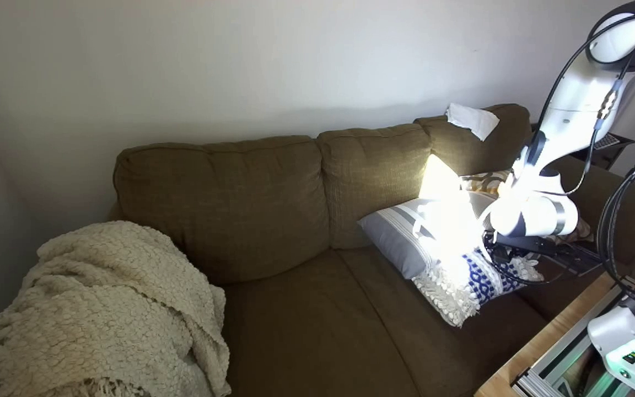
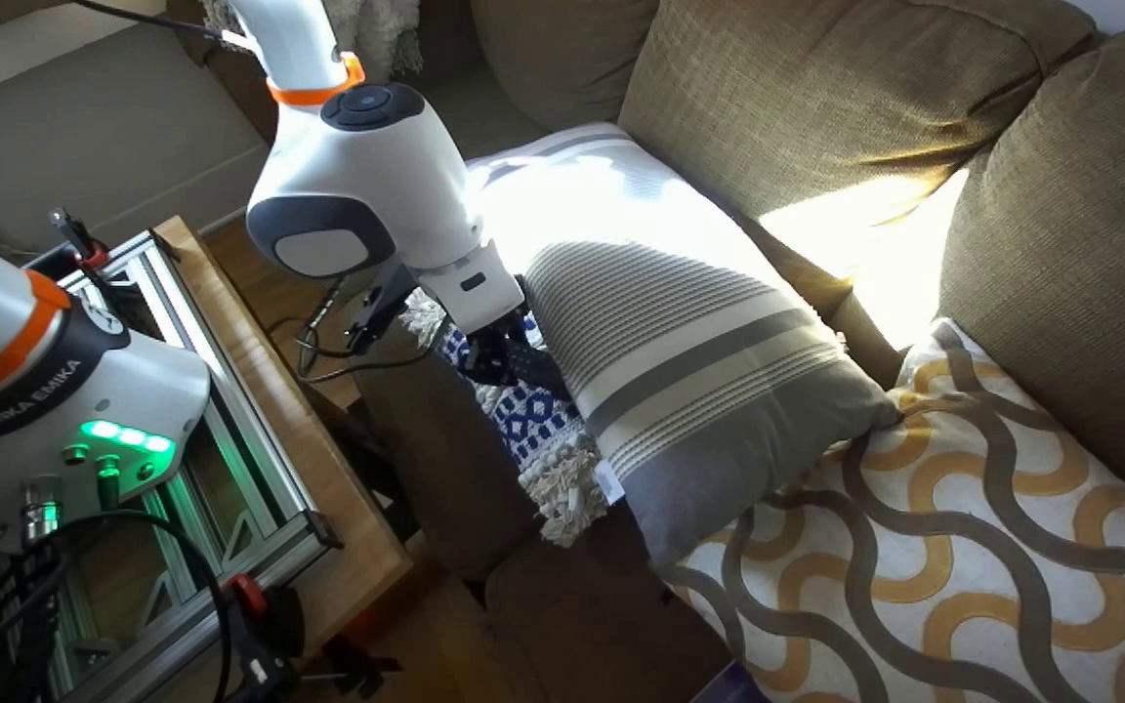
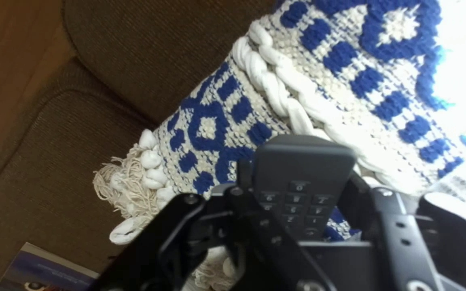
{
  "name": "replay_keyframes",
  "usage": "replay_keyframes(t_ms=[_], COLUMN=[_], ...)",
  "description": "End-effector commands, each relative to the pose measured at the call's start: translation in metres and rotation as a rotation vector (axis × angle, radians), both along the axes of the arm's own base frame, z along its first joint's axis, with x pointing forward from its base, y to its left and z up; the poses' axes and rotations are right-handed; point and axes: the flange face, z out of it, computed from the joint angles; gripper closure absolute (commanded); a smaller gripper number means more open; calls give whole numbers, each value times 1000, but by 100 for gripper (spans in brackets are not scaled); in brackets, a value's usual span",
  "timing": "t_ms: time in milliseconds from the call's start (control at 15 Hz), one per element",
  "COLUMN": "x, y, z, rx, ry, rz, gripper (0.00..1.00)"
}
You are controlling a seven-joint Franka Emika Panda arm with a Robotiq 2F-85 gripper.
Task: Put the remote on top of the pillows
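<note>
In the wrist view a dark remote [image 3: 303, 169] with number keys sits between the fingers of my gripper [image 3: 301, 184], which is shut on its sides. Behind it lies a blue and white woven pillow [image 3: 204, 125] with tassels. I cannot tell whether the remote touches it. In an exterior view my gripper [image 2: 509, 356] is over this pillow [image 2: 528, 420], beside the grey striped pillow [image 2: 670, 342]. A white pillow with yellow and grey curves [image 2: 914, 557] lies farther along. The striped pillow [image 1: 389, 226] also shows in an exterior view, partly washed out by sunlight.
The pillows lie on a brown sofa [image 1: 295, 331] with tall back cushions [image 1: 229, 204]. A cream fleece blanket [image 1: 113, 309] covers one end. A white cloth [image 1: 472, 118] hangs on the backrest. The robot base stands on a wooden table [image 2: 357, 547]. A book [image 3: 47, 270] lies on the seat.
</note>
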Motion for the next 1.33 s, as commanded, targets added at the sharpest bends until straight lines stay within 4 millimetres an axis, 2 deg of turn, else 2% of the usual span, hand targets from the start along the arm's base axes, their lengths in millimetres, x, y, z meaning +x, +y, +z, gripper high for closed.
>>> replay_keyframes(t_ms=[0,533,867,933,1267], x=[-7,-16,-24,-14,-21], y=[-1,-1,-2,-8,-17], z=[14,27,46,41,40], rx=[34,117,108,102,103], ry=[22,94,81,90,163], rz=[-88,-176,-176,-176,-184], gripper=[74,74,74,74,74])
